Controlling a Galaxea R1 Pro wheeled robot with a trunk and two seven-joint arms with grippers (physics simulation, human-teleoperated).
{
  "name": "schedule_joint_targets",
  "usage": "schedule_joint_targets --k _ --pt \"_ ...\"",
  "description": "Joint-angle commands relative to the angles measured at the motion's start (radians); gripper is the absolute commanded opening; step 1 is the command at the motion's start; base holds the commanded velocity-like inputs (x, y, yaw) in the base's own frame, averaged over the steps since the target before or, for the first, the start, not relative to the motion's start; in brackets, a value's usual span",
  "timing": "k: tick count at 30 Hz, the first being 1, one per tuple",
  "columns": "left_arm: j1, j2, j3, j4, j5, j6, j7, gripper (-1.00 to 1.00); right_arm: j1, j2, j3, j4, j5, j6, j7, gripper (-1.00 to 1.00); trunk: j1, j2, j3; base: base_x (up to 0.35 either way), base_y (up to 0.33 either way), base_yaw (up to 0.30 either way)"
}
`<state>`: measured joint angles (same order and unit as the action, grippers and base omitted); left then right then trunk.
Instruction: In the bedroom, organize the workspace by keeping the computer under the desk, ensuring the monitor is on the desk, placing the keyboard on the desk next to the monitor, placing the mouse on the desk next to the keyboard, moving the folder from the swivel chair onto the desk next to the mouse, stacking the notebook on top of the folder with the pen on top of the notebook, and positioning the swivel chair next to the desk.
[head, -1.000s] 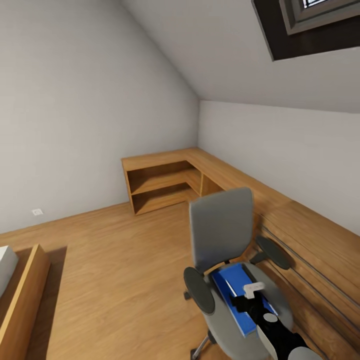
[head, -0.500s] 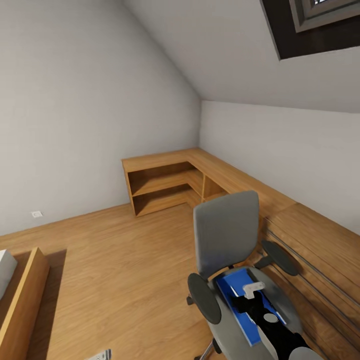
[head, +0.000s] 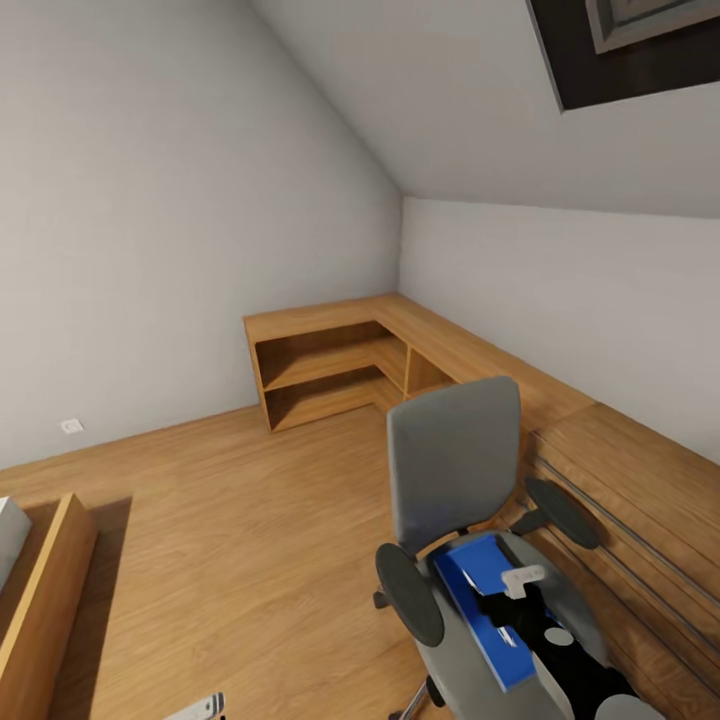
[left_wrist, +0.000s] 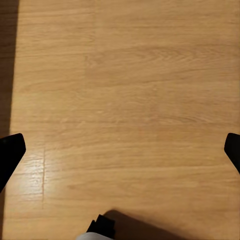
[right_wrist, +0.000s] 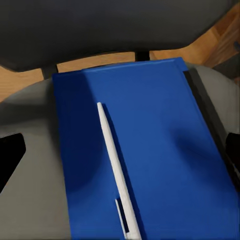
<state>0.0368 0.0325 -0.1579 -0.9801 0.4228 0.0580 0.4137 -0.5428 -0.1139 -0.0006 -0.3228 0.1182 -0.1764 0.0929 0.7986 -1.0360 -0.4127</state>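
Sloped white walls and honey wood floor (head: 220, 530) frame your right arm over the swivel chair (head: 455, 470). Over the last second the chair has slid slightly toward the wooden wall shelving (head: 330, 365) in the head view, though the whole picture shifted too, so your camera probably moved. Your right end effector (right_wrist: 120, 155) has eased further over the seat, fingers spread wide above the blue folder (right_wrist: 140, 150), where a pen (right_wrist: 116, 170) lies loose. Nothing is gripped yet; you look set for the folder pickup, and that pen could roll off. Your left end effector (left_wrist: 120, 150) hangs spread over bare floor. Armrests flank the seat closely; open floor lies to your left.
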Motion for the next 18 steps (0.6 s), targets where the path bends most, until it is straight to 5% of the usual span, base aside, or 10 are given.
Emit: schedule_joint_targets --k 1,7,12,18 --pt "0.0 0.001 -0.004 -0.003 0.005 0.004 0.008 1.0 -0.001 -0.003 0.0 0.001 0.008 -0.002 0.001 1.0 0.004 -0.008 -0.004 0.0 0.0 0.0" --pt "0.0 0.003 -0.003 -0.007 0.006 0.003 0.005 1.0 -0.001 -0.015 -0.002 0.003 0.006 0.008 0.002 1.0 0.027 -0.05 -0.023 0.0 0.0 0.0" --pt "0.0 0.006 -0.003 -0.041 0.007 0.004 0.004 1.0 -0.002 -0.019 -0.002 0.0 0.005 0.089 0.003 1.0 0.046 -0.085 -0.039 0.0 0.0 0.0" --pt "0.023 0.011 -0.003 -0.197 0.006 0.008 0.004 1.0 -0.003 -0.018 -0.002 -0.002 0.003 0.145 0.005 1.0 0.069 -0.127 -0.057 0.0 0.0 0.0"
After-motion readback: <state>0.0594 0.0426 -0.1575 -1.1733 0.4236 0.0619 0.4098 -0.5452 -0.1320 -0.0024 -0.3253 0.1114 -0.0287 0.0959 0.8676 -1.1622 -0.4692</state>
